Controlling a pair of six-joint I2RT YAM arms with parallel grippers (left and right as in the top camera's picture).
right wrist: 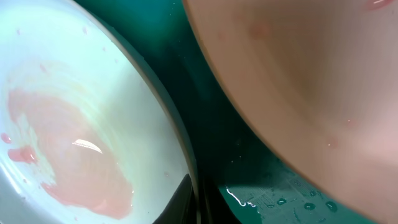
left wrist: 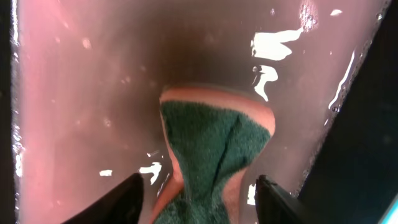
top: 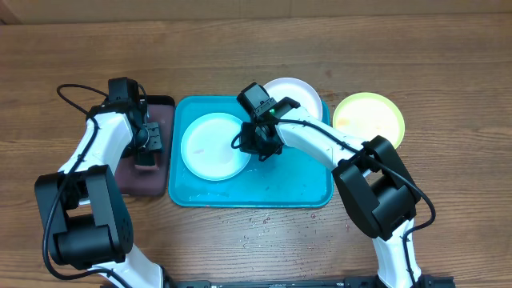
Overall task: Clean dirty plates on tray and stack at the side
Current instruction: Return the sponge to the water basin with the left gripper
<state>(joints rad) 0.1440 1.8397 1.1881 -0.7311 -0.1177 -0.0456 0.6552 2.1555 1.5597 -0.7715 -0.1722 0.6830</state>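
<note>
Light cyan round plastic plate [top: 212,148] lies face-up on turquoise rectangular tray [top: 280,182], whose long axis runs left–right; right gripper [top: 260,144] closed at plate rim; left gripper [left wrist: 199,186] parted astride green sponge [left wrist: 211,143].

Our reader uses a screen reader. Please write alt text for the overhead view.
The right gripper pinches the right rim of a light cyan plate on a turquoise tray, a white plate at its far corner. A yellow-green plate sits on the wooden table; the left gripper hangs over a dark tray.
</note>
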